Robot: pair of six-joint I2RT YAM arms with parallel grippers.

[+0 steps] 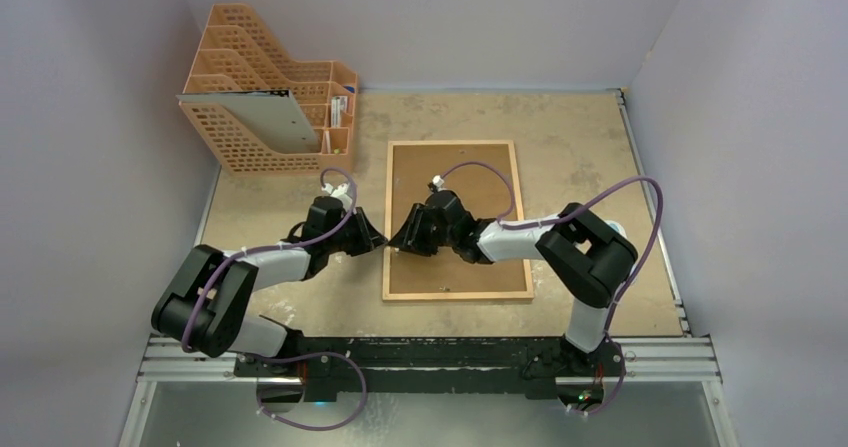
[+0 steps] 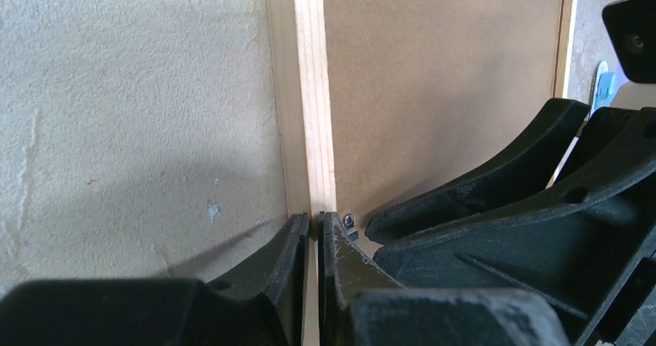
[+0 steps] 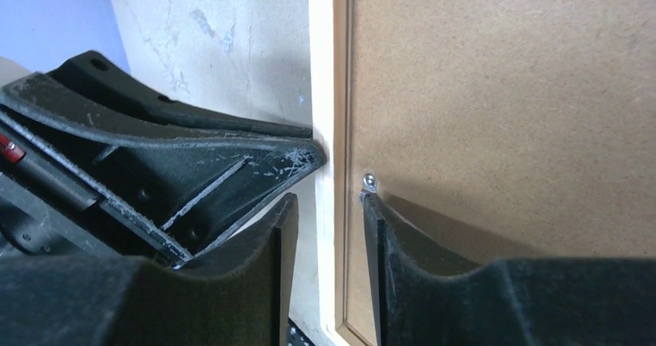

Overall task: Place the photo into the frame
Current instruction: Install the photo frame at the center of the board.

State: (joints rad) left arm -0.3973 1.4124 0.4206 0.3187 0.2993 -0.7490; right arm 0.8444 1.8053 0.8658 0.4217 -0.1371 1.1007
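On the pale counter (image 1: 580,147) the frame (image 1: 450,144) is laid back-up, the photo unseen, its left rail pinched by the narrow left claw (image 2: 316,220) and straddled by the wider right claw (image 3: 329,203) at a metal tab (image 3: 368,180), which could be missed if the frame were dragged.

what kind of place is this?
Probably a robot test cell: plain walls box in a worn tabletop; left arm and right arm bolted to a metal rail; orange file rack and frame as props.

The mottled tan tabletop (image 1: 590,147) carries a light-wood frame (image 1: 450,144) lying flat near its middle, back side up, and an orange file rack (image 1: 250,137) standing at its far left corner.
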